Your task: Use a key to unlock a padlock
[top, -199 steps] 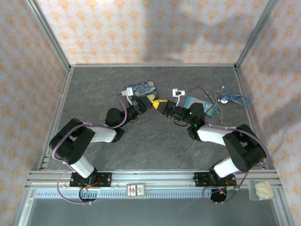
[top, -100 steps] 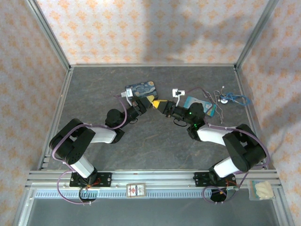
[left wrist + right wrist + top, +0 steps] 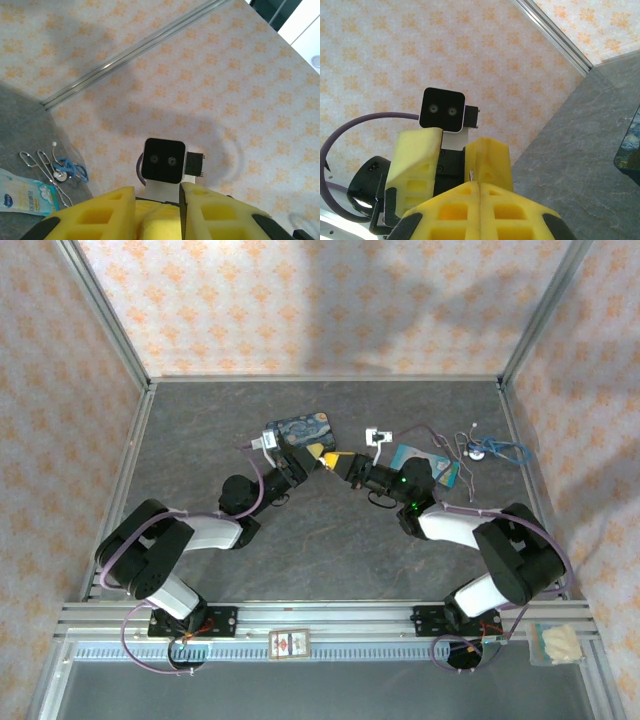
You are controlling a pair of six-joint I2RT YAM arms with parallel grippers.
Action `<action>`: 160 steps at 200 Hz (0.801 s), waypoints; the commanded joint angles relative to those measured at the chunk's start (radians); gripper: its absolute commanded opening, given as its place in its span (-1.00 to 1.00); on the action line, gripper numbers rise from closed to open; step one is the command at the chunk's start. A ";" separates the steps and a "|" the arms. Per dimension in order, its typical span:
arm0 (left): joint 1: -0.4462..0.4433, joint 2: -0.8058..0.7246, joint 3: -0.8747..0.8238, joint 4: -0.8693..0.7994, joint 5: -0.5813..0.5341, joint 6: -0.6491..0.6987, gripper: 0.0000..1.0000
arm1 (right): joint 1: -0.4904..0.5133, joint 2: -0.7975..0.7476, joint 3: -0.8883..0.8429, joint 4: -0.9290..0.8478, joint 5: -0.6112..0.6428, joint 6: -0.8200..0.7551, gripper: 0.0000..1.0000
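Step, as I judged: key transfer above the bench [image 3: 300, 530]. My right fingers [image 3: 450, 210] were pressed together on a thin silvery key [image 3: 471, 175]; left fingers [image 3: 415, 155] stood spread, one at its 10 o'clock. I could not place the padlock; next called for finding it.

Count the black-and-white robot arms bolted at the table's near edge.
2: the black-and-white left arm reaches in from near left, the black-and-white right arm from near right. None seems hidden.

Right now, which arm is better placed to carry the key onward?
Right, I'd say. The right gripper is shut, with a thin silvery tip, likely the key, poking out between its fingertips. The left gripper faces it with fingers apart, holding nothing visible.
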 commanded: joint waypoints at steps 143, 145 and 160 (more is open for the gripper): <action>0.008 -0.035 0.004 -0.057 -0.022 0.026 -1.00 | -0.012 -0.095 0.021 -0.167 0.026 -0.117 -0.39; 0.008 -0.036 0.004 -0.058 -0.022 0.026 -1.00 | -0.013 -0.100 0.022 -0.175 0.027 -0.123 -0.37; 0.008 -0.031 0.007 -0.056 -0.014 0.026 -1.00 | -0.018 -0.117 0.035 -0.226 0.025 -0.157 -0.26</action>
